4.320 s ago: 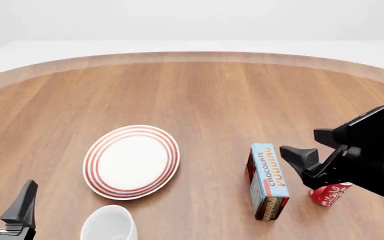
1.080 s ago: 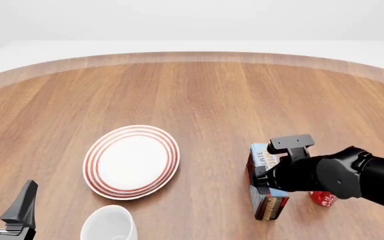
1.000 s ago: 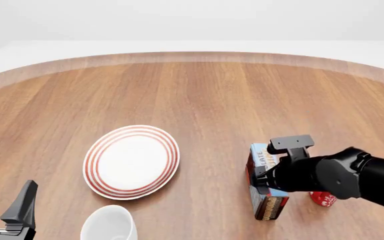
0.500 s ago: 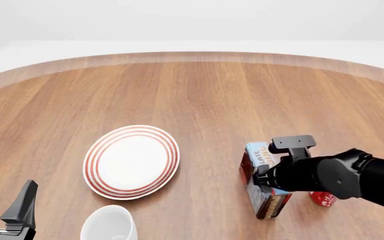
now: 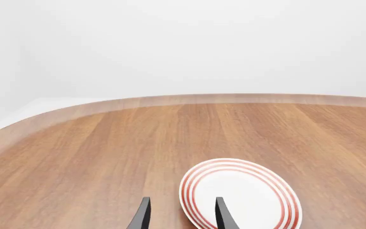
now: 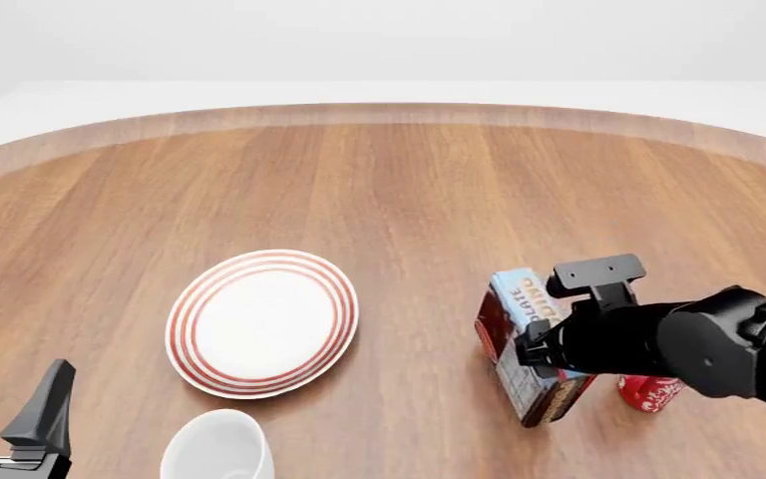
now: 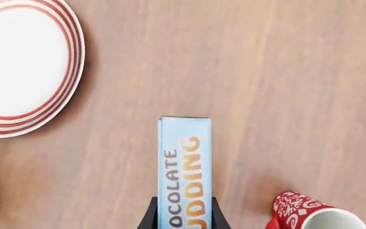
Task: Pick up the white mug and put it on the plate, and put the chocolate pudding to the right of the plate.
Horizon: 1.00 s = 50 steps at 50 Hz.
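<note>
The right end effector (image 7: 181,213) is clamped on the chocolate pudding (image 6: 530,344), its two dark fingers (image 7: 149,215) pressed against the carton's long sides near one end. In the right wrist view the carton's light blue lettered face points back at the camera and runs straight out ahead of the fingers. In the front view the carton sits tilted, its dark brown and red end angled toward the table (image 6: 423,190); whether that end is touching the wood or just clear of it is hard to tell from here.

Just beside the right end effector, on its outer side, stands a red mug with white swirls (image 6: 649,392), upright and close to the carton but apart from it. The plate (image 6: 263,321) lies flat on the table well off to the other side of the held carton, with bare wood between them.

The left end effector (image 6: 8,404) hangs low near the table's near edge with its fingers apart and nothing between them. The white mug (image 6: 218,447) stands upright just beside it on the inner side, not touched, and the plate lies ahead of it, a little past the mug.
</note>
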{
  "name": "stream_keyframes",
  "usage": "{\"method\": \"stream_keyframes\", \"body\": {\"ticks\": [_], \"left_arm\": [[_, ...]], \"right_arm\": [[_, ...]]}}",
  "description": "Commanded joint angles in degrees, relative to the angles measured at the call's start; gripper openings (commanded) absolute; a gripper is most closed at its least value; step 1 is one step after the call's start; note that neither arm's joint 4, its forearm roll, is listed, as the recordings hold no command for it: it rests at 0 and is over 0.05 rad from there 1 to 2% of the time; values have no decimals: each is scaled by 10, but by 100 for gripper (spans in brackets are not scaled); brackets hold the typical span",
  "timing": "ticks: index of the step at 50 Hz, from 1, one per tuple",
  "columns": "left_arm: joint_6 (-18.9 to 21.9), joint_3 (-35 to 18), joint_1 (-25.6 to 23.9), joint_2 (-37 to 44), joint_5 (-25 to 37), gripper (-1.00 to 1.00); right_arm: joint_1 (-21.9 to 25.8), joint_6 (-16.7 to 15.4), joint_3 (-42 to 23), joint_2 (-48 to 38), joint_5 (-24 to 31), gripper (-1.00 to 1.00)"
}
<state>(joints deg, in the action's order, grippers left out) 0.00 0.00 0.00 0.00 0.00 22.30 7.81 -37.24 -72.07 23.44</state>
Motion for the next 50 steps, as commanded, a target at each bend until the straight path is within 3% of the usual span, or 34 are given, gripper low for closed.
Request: {"method": "stream_keyframes", "body": {"ticks": [1, 32, 50], "left_arm": [[0, 0, 0, 0, 0, 100], [0, 0, 0, 0, 0, 100], [0, 0, 0, 0, 0, 100]], "right_arm": [[0, 6, -9, 35, 18, -100], [25, 39, -35, 56, 10, -100], [50, 79, -70, 26, -9, -100]]}}
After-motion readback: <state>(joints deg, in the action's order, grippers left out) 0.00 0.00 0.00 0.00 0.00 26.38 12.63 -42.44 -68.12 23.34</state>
